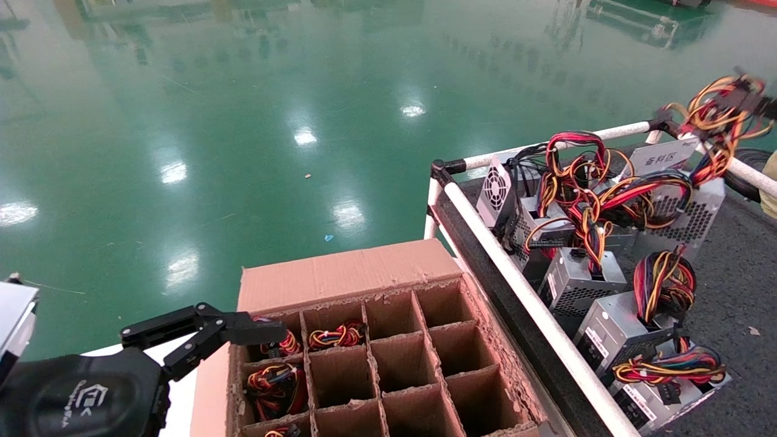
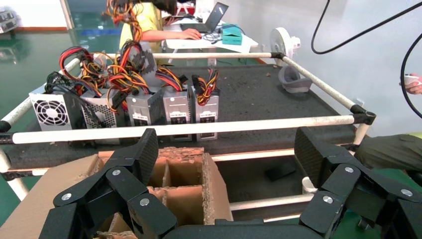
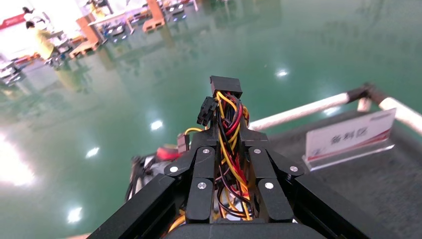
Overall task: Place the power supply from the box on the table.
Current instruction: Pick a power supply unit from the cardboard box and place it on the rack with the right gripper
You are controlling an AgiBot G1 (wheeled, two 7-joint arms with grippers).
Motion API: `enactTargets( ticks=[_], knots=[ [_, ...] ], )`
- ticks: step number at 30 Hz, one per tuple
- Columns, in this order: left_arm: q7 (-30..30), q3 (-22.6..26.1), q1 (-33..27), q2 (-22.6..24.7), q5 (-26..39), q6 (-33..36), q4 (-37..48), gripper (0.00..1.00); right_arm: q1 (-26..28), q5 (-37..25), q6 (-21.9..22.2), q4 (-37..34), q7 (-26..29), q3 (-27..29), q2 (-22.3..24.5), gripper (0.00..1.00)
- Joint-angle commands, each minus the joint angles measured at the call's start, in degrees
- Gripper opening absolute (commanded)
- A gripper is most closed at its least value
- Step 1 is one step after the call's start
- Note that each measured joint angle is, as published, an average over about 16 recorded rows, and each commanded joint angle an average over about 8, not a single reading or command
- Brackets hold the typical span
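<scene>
left end effector (image 1: 243, 331) low at the robot's left, wide apart, nothing between the fingers, hanging just over the far-left corner of the box (image 1: 340, 274). in the left wrist view, same end effector (image 2: 226, 154) spread open above the torn cardboard cells, one black finger (image 2: 144, 152) over the box edge.

right end effector (image 3: 226, 144) squeezed together on a bunch of yellow, red and black wires (image 3: 230, 117), black plugs sticking out past the fingertips. in the head view, that wire bunch (image 1: 722, 112) up in the air at the far right, above the far rail of the desk (image 1: 740, 255). can't tell from here if the metal block of the held power supply is hanging below; hidden.

box sitting beside the desk, on the robot's left of it, touching the white rail (image 1: 516, 273). some cells bare, some near the left end effector holding coiled wires (image 1: 337, 334).

on the dark desk, a row of other power supplies (image 1: 583, 276) close to the rail, silver blocks with wire bundles on top, one with a round fan grille (image 1: 496, 185). white sign card (image 1: 661, 159) standing behind them near the far rail. shiny green floor (image 1: 243, 121) all around.
</scene>
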Motion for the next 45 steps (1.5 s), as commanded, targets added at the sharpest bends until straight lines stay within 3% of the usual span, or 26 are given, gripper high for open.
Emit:
enactTargets(
  ticks=[1,12,17,30,45],
  knots=[
    [0.0,0.0,0.0,0.0,0.0,0.0,0.0,1.0,-0.6,-0.1,-0.7,0.0,0.0,0.0,-0.2,0.0],
    [0.0,0.0,0.0,0.0,0.0,0.0,0.0,1.0,-4.0,-1.2,-7.4,0.7,-0.6,-0.7,-1.3,0.0],
    [0.0,0.0,0.0,0.0,0.0,0.0,0.0,1.0,-6.1,-1.0,-8.0,1.2,-2.9,-0.6,-2.3,0.0],
    [0.0,0.1,0.0,0.0,0.0,0.0,0.0,1.0,-9.1,1.4,1.6,2.4,-10.4,1.1,-6.7,0.0],
    [0.0,0.1,0.0,0.0,-0.1,0.0,0.0,1.0,-7.8,2.9,12.0,2.5,-13.1,2.2,-10.7,0.0]
  ],
)
